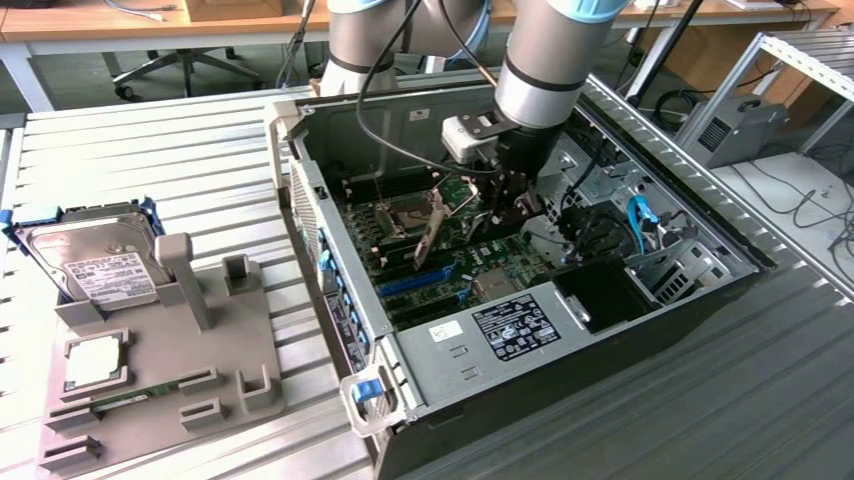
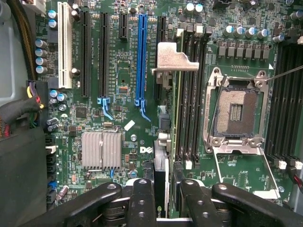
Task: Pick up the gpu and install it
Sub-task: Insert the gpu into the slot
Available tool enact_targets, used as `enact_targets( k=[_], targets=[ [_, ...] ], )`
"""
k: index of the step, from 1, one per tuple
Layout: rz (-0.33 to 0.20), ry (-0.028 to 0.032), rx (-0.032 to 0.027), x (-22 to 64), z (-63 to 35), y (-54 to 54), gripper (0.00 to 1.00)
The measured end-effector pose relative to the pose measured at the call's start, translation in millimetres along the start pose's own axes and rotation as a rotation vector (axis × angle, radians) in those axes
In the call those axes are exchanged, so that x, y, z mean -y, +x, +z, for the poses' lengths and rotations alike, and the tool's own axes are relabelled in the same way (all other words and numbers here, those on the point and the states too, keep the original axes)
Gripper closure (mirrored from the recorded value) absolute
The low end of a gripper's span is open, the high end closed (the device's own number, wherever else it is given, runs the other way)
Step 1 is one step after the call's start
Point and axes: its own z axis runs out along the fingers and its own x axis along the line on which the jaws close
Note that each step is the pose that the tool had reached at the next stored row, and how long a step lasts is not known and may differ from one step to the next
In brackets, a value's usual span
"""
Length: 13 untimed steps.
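Observation:
My gripper is down inside the open computer case, above the motherboard. It is shut on the gpu, which I see edge-on in the wrist view: a thin card between the two black fingers, with its silver end bracket at the far end. In the exterior view the gpu hangs below the gripper as a thin slanted strip over the board. The card lies parallel to the long blue slot, offset from it toward the CPU socket. I cannot tell whether it touches the board.
Black expansion slots, a white slot and a silver heatsink flank the blue slot. Cables and drive cages crowd the case's right in the exterior view. On the exterior view's left, a grey fixture holds a hard drive.

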Motion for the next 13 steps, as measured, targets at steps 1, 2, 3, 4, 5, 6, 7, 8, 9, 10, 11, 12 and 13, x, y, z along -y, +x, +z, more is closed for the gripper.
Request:
enact_targets(
  k=[1, 2, 3, 4, 5, 6, 7, 8, 9, 10, 11, 12, 13],
  targets=[
    [0.0, 0.0, -0.0001, -0.1, 0.1, 0.0, 0.74],
    [0.0, 0.0, 0.0, -0.3, 0.3, 0.0, 0.74],
    [0.0, 0.0, 0.0, -0.6, 0.4, 0.0, 0.74],
    [0.0, 0.0, 0.0, -0.7, 0.6, 0.0, 0.74],
    [0.0, 0.0, 0.0, -1.0, 0.7, 0.0, 0.74],
    [0.0, 0.0, 0.0, -1.2, 0.9, 0.0, 0.74],
    [0.0, 0.0, 0.0, -1.3, 1.0, 0.0, 0.74],
    [0.0, 0.0, 0.0, -1.5, 1.2, 0.0, 0.74],
    [0.0, -0.0001, -0.0001, -1.7, 1.3, 0.0, 0.74],
    [0.0, 0.0, 0.0, -1.9, 1.5, 0.0, 0.74],
    [0.0, 0.0, 0.0, -2.1, 1.6, 0.0, 0.74],
    [0.0, 0.0, -0.0001, -2.3, 1.8, 0.0, 0.74],
    [0.0, 0.0, 0.0, -2.5, 1.9, 0.0, 0.74]
  ],
)
